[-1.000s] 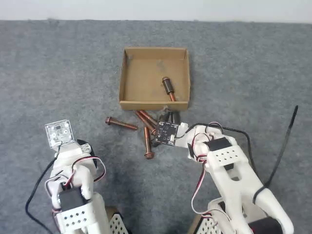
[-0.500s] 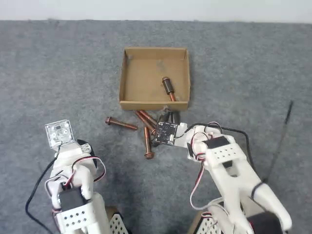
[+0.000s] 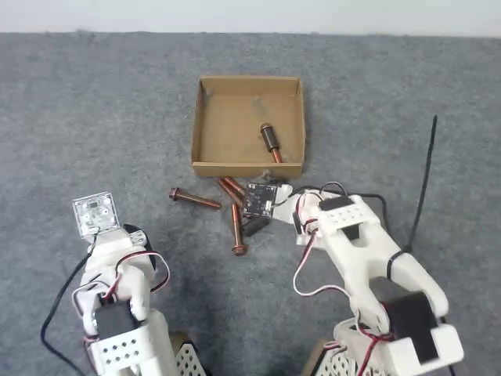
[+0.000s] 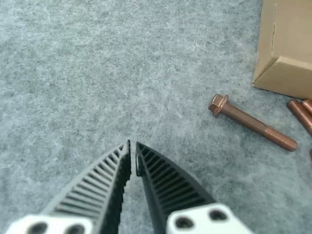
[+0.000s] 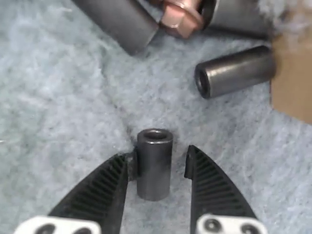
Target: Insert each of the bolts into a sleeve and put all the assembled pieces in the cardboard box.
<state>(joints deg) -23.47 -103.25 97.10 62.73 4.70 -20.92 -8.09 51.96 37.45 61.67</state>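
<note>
The cardboard box [image 3: 208, 125] holds one bolt inside a dark sleeve [image 3: 271, 141]. Four copper bolts lie on the carpet in front of it: one to the left [image 3: 194, 199], one pointing toward me [image 3: 237, 229], two by the box wall [image 3: 233, 190]. My right gripper [image 5: 158, 156] is open with a dark sleeve [image 5: 154, 168] between its fingers, lying on the carpet. More sleeves [image 5: 235, 71] [image 5: 117, 19] and a bolt head [image 5: 180, 14] lie just beyond. My left gripper [image 4: 132, 146] is shut and holds nothing, low over bare carpet short of a bolt [image 4: 251, 122].
Grey carpet covers the whole table. The box's near corner [image 4: 287, 44] stands past the left gripper. The box wall [image 5: 292, 83] is close beside the right gripper. A black cable [image 3: 423, 180] arcs up from the right arm. The left arm [image 3: 117, 274] stands at the near left.
My right arm has swung left and slightly forward, carrying its gripper closer to the bolts and sleeves. Its black cable has swung left. The left arm has not moved.
</note>
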